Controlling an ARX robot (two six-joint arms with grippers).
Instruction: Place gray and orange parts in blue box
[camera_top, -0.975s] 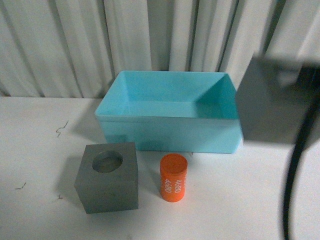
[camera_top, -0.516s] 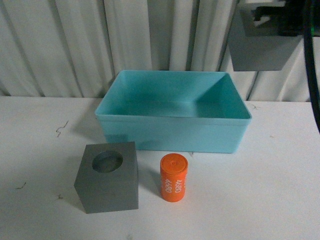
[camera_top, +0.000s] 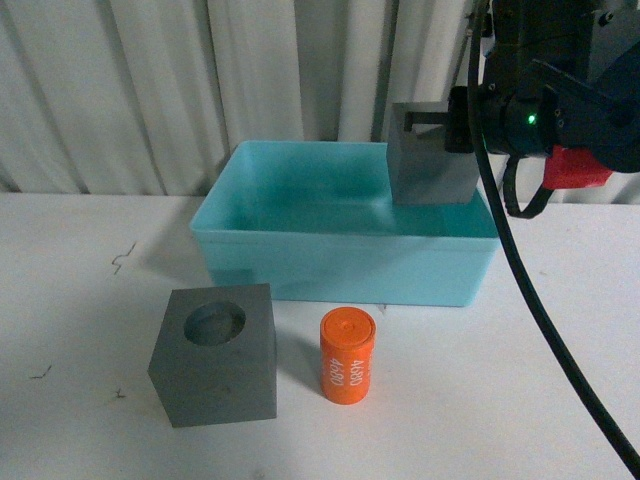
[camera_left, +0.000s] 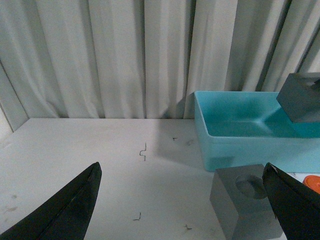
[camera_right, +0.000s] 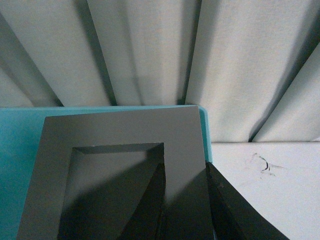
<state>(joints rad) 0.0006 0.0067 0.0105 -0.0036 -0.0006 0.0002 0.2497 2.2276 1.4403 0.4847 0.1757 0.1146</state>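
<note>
The right gripper (camera_top: 447, 121) is clamped on the recess wall of a gray cube (camera_top: 430, 168) above the blue box (camera_top: 340, 262); the cube looks rigid, matte and probably light.

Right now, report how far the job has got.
Done: nothing shows in the box yet. In hand: the right gripper holds the gray cube with the rectangular recess over the box's right end. Left: release it, then move the round-recess cube and the orange cylinder, both on the table before the box.
</note>
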